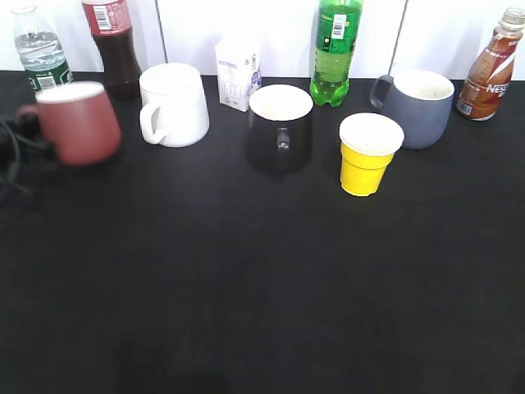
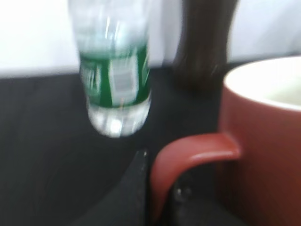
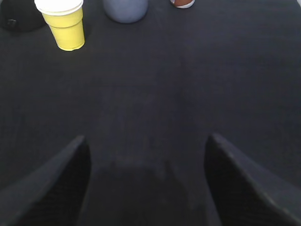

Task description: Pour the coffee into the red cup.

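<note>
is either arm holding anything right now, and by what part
The left end effector grips the red cup by its handle. The right end effector is open over bare table and holds nothing.

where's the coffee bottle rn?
Exterior view: the coffee bottle stands upright at the far right back edge of the table, just right of the grey mug.

The exterior view looks down at a slant across my surface (image 1: 262,312). My left wrist view sits close behind the red cup (image 2: 263,141). My right wrist view and the exterior share the yellow cup (image 3: 66,28).
</note>
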Motion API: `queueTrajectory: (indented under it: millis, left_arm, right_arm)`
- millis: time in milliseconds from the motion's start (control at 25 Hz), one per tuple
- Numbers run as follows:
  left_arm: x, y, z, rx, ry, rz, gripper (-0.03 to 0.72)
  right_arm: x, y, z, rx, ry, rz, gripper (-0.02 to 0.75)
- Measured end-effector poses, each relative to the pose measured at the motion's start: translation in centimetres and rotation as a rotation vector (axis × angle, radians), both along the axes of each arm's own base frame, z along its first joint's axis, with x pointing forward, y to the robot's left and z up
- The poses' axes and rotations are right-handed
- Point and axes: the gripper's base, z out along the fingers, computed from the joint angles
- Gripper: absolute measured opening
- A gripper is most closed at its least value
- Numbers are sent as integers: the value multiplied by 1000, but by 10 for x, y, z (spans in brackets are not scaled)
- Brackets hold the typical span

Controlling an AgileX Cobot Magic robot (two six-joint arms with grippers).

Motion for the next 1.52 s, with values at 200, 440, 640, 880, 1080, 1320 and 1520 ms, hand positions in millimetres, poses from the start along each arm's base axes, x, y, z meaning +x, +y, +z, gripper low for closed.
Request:
queueTrajectory:
  millis: [200, 440, 640, 880, 1080, 1320, 1520]
  left_arm:
    - [-44, -4, 33, -9, -96, -16, 44]
    - [-98, -22, 54, 47, -165, -193, 42]
    - [-111, -57, 68, 18, -215, -365, 42]
    - [-121, -85, 67, 12, -214, -500, 42]
    - [-121, -84, 66, 19, -199, -496, 42]
    - [-121, -84, 66, 20, -197, -496, 42]
    - [-121, -84, 66, 20, -197, -495, 42]
  right_arm:
    - [0, 0, 0, 0, 0, 0, 588]
    - [0, 0, 0, 2, -1, 1, 588]
    - [28, 2, 34, 69, -228, -5, 588]
    - [109, -3, 46, 80, -253, -64, 588]
    - [187, -8, 26, 74, -250, -120, 588]
    - [258, -14, -23, 37, -283, -174, 588]
    - [287, -17, -67, 38, -250, -203, 588]
